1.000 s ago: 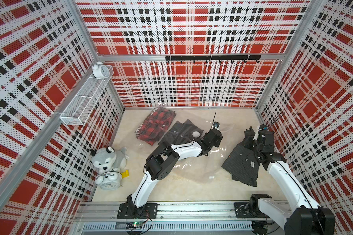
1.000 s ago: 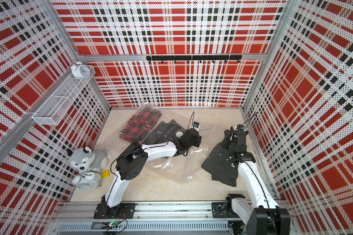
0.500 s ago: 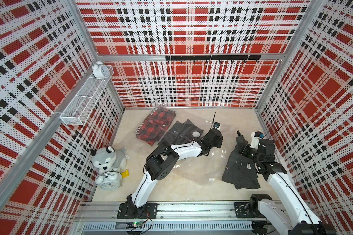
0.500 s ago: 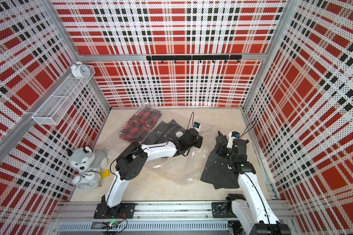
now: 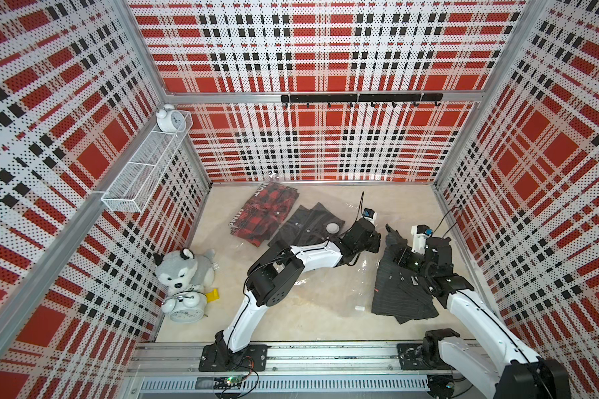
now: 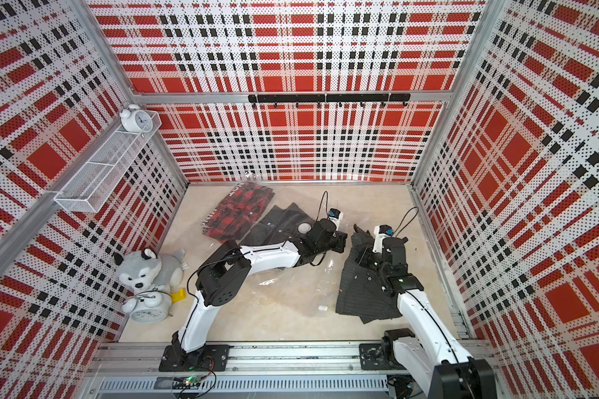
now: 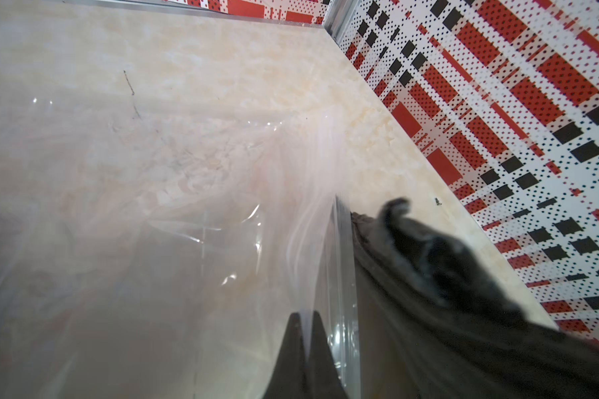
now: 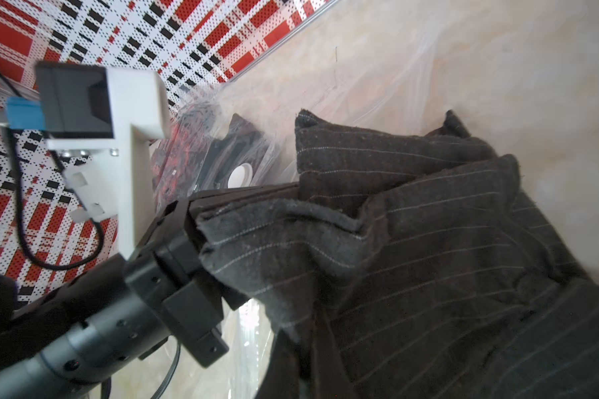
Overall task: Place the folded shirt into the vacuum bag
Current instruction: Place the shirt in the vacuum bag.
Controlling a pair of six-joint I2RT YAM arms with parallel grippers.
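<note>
Pinching the open edge of the vacuum bag point(image 5: 325, 286) with the left gripper point(image 7: 305, 312), jaws clamped on clear film. Gripping the folded shirt point(image 5: 398, 297) with the right gripper point(image 5: 402, 256), jaws closed in dark striped cloth. Held up above the tabletop point(image 5: 325, 330) just beside the bag's mouth, partly bunched.

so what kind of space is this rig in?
Looks like a staged robot test cell dressed as a closet corner: plaid perforated wall panels, a hook rail and wire shelf, with the left arm and right arm bolted to a front rail.
</note>
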